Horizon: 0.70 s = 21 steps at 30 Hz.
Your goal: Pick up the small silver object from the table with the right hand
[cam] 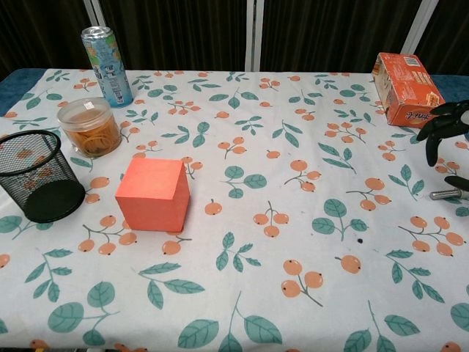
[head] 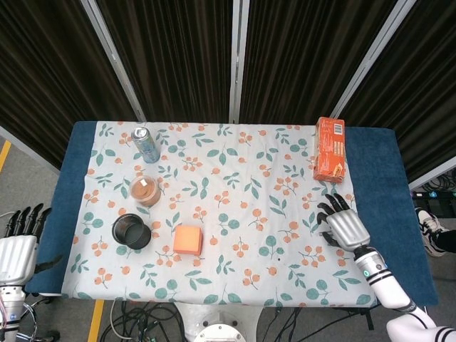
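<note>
We read this as the approach step, nothing grasped yet.

Nearest the robot in the head view, our left hand (head: 16,253) hangs off the table's 8 o'clock corner, fingers straight and apart, holding nothing. It is well apart from everything, so it plays no part here.

Our right hand (head: 345,226) sits over the floral-print tablecloth (head: 235,214) at about 4 o'clock on the table. Dark fingers (cam: 444,123) are spread and curled slightly down, and it has hold of nothing.

The small silver metal cylinder (cam: 448,193) lies flat on the cloth at the table's 3–4 o'clock edge. The head view hides it under the hand. The chest view shows it just below the fingers, not touching them as far as we can tell. Its long axis runs roughly 3-to-9 o'clock, left to right across the table.

Key relation: the cylinder is directly beneath the right hand, slightly toward the robot. We judge the next move as a short descent with thumb and finger closing across the short axis, from 12 and 6 o'clock. Thin and round, it may roll on the cloth.

Mid-table toward 8 o'clock: orange foam cube (head: 188,240), black mesh cup (head: 131,231), clear plastic tub (head: 145,190). Far side: blue drink can (head: 146,144) at 10 o'clock, orange carton (head: 330,149) at 2 o'clock.
</note>
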Each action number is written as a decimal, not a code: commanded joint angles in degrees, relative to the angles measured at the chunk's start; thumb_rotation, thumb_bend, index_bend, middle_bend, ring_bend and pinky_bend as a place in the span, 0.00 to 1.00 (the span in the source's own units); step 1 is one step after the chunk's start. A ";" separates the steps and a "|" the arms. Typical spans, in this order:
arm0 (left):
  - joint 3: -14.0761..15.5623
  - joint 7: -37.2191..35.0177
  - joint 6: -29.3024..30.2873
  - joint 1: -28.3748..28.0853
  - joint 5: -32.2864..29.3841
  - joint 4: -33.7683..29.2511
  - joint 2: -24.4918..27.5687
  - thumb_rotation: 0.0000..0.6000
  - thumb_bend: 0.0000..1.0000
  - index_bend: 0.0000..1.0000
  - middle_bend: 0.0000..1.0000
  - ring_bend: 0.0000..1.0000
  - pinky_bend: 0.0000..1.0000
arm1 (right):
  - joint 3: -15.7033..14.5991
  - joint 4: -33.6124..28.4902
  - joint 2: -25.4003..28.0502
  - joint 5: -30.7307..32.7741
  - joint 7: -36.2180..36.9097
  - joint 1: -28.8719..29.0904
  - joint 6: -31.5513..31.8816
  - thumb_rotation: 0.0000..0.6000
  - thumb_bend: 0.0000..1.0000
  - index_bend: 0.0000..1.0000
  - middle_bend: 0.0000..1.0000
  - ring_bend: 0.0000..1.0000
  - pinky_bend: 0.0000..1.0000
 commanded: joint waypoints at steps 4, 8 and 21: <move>0.12 -0.70 -0.43 0.02 -0.17 -0.10 0.14 1.00 0.00 0.11 0.05 0.00 0.00 | -1.23 3.56 -2.77 0.84 -0.77 0.28 -0.02 1.00 0.27 0.48 0.22 0.00 0.00; 0.29 -1.01 -1.05 -0.09 -0.30 -0.11 0.12 1.00 0.00 0.11 0.05 0.00 0.00 | -2.07 5.41 -3.89 1.01 -0.76 0.52 -0.67 1.00 0.27 0.49 0.22 0.00 0.00; 0.43 -2.24 -1.09 0.09 -0.12 0.31 0.00 1.00 0.00 0.11 0.05 0.00 0.00 | -2.80 8.58 -5.93 0.78 1.18 0.59 1.02 1.00 0.28 0.59 0.23 0.00 0.00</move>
